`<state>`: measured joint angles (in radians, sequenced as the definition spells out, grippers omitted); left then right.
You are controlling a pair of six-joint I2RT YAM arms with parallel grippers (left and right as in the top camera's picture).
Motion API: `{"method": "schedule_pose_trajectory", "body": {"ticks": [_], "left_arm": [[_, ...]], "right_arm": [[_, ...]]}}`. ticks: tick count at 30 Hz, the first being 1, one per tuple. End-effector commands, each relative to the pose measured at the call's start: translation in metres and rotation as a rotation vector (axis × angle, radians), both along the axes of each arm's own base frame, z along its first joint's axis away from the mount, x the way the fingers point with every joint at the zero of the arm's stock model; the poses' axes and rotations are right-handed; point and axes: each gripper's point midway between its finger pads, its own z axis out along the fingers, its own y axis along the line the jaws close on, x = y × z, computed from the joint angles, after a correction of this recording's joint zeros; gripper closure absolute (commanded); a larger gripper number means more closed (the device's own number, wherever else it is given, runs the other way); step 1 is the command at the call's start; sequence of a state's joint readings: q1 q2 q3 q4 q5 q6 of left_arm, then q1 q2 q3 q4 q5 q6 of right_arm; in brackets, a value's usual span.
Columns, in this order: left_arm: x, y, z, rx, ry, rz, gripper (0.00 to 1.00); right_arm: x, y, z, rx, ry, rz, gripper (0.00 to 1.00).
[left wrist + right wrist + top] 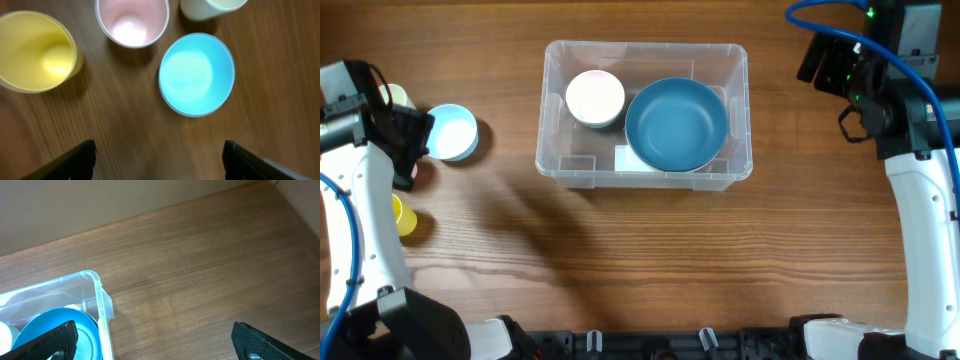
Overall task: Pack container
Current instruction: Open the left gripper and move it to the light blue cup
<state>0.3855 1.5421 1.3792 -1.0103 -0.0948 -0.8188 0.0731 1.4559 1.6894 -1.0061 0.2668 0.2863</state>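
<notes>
1. Cups stand upright at the left end of the wooden counter [620, 260]: a round yellow plastic cup [37, 50], a round pink plastic cup [132, 20], a cream cup [210, 7] only partly in view, and a round light blue plastic cup [196, 74].
2. The left end effector [159, 152] hangs above them, fingers spread wide, gripping nothing.
3. The large rectangular clear plastic container [645, 46] sits mid-counter towards the far edge, well apart from the cups. Inside, a small round white bowl [595, 97] is at the left. A big round blue bowl [676, 124] sits just beside it, overlapping a white label [623, 158].
4. The right end effector [155, 332] hovers to the right of the container, fingers wide, empty.
</notes>
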Motion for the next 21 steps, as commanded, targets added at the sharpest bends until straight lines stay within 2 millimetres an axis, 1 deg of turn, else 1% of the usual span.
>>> {"method": "schedule_pose_trajectory", "body": {"ticks": [1, 3, 6, 9, 12, 14, 18, 21], "left_arm": [[0.004, -0.013, -0.041, -0.098, -0.017, 0.011, 0.18], [0.006, -0.017, -0.053, -0.122, -0.037, 0.030, 0.19], [0.008, -0.016, -0.070, -0.133, -0.069, 0.082, 0.22], [0.015, -0.013, -0.076, -0.119, -0.104, 0.079, 0.22], [0.020, -0.011, -0.084, -0.122, -0.101, 0.081, 0.22], [0.020, -0.011, -0.095, -0.132, -0.076, 0.088, 0.24], [0.022, -0.010, -0.128, -0.170, -0.020, 0.135, 0.26], [0.024, -0.009, -0.140, -0.174, -0.006, 0.136, 0.30]], "right_arm": [[0.003, -0.003, 0.002, -0.006, -0.007, -0.013, 0.00], [0.003, -0.003, 0.002, -0.007, -0.007, -0.013, 0.00], [0.004, -0.002, 0.002, -0.006, -0.006, -0.013, 0.00], [0.004, -0.003, 0.002, -0.007, -0.006, -0.013, 0.00], [0.004, -0.003, 0.002, -0.007, -0.006, -0.013, 0.00], [0.004, -0.003, 0.002, -0.007, -0.006, -0.013, 0.00], [0.004, -0.003, 0.002, -0.007, -0.006, -0.013, 0.00], [0.004, -0.003, 0.002, -0.007, -0.006, -0.013, 0.00]]}}
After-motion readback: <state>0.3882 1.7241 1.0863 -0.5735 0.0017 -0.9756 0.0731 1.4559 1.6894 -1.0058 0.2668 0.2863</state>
